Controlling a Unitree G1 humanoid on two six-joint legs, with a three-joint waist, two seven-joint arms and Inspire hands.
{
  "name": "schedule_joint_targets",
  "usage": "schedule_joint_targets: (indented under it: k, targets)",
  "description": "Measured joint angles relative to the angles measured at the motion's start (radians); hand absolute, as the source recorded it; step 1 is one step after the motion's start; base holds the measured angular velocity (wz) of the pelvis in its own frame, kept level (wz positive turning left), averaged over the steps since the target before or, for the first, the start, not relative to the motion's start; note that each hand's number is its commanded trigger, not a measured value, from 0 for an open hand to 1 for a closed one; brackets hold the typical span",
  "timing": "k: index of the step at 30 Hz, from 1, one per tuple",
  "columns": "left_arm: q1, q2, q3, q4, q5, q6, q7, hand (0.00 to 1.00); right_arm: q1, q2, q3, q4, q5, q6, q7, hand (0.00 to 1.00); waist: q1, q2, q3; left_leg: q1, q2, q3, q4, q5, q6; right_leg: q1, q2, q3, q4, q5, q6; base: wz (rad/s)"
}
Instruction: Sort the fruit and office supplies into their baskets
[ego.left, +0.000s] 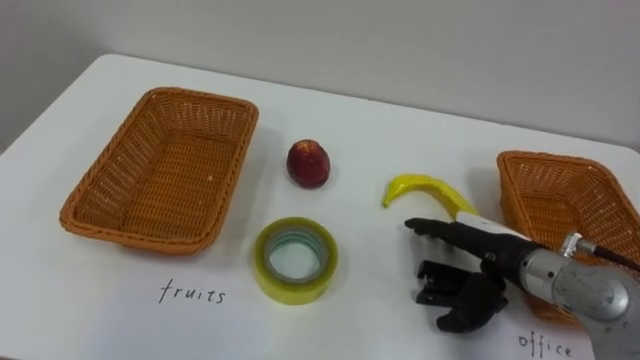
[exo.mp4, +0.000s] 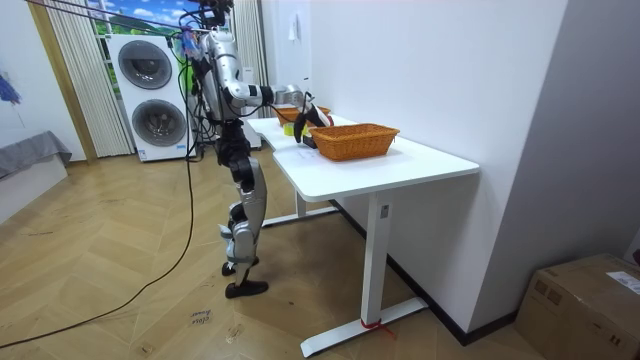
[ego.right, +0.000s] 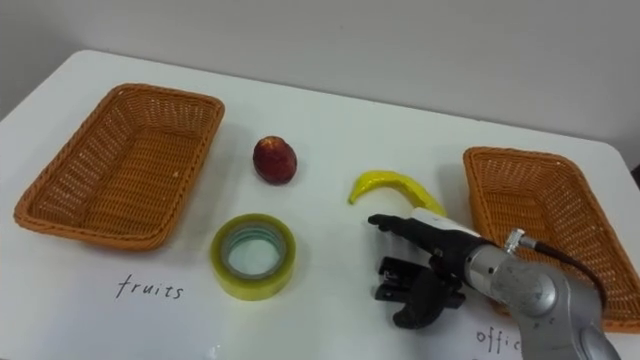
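The white tabletop bears two handwritten words in dark ink, one near its front edge on the left and one at the front right. In the room view it stands on white legs against a white wall, over a herringbone wood floor. Two front-loading machines (stacked one on the other) stand in the far corner beside a pale curtain. A cardboard box sits on the floor at the room view's lower right.
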Motion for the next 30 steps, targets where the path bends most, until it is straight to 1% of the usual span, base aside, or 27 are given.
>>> schedule_joint_targets:
  k: [8,12,13,19,23,30]
  targets:
    - [0.0,0.0,0.002,-0.001,0.002,0.0,0.0,0.0,0.001,0.0,0.004,0.006,-0.055,0.001,-0.032,0.0,0.001,-0.003,0.0006,0.001,0.0,0.001,-0.002,0.001,0.001,-0.003,-0.001,0.002,0.0,0.0,0.001,0.0]
    - [0.0,0.0,0.01,-0.002,0.003,0.0,-0.003,0.0,0.001,0.0,0.004,0.006,-0.092,0.003,-0.034,0.0,0.002,-0.01,0.0003,-0.001,0.0,0.002,-0.004,0.001,0.001,-0.006,-0.001,0.004,0.0,0.0,0.001,-0.01]
    - [0.0,0.0,0.013,-0.002,0.003,0.0,-0.003,0.0,0.001,0.0,0.004,0.006,-0.093,0.009,-0.036,0.0,0.004,-0.011,0.0006,-0.001,0.0,0.003,-0.004,0.001,0.001,-0.008,-0.001,0.006,0.0,0.0,0.001,-0.04]
    - [0.001,0.003,0.02,-0.003,0.003,0.002,-0.003,0.0,0.0,0.0,0.007,0.022,-0.097,0.02,-0.045,0.0,0.008,-0.025,0.0011,-0.003,0.0,0.002,-0.004,0.001,0.001,-0.008,-0.001,0.007,0.001,0.0,0.001,-0.01]
    - [0.001,0.003,0.02,-0.003,0.003,0.015,-0.001,0.0,0.0,0.0,0.007,0.029,-0.099,0.022,-0.049,0.0,0.01,-0.026,0.0013,-0.003,0.001,0.002,-0.004,0.001,0.001,-0.008,-0.001,0.007,0.001,0.001,0.002,0.0]
    - [0.001,0.004,0.016,-0.003,0.002,0.017,0.018,0.0,0.0,-0.002,0.014,0.029,-0.104,0.035,-0.058,0.0,0.014,-0.026,0.0015,-0.003,0.0,0.001,-0.004,0.001,0.001,-0.007,-0.001,0.006,0.001,0.001,0.002,0.0]
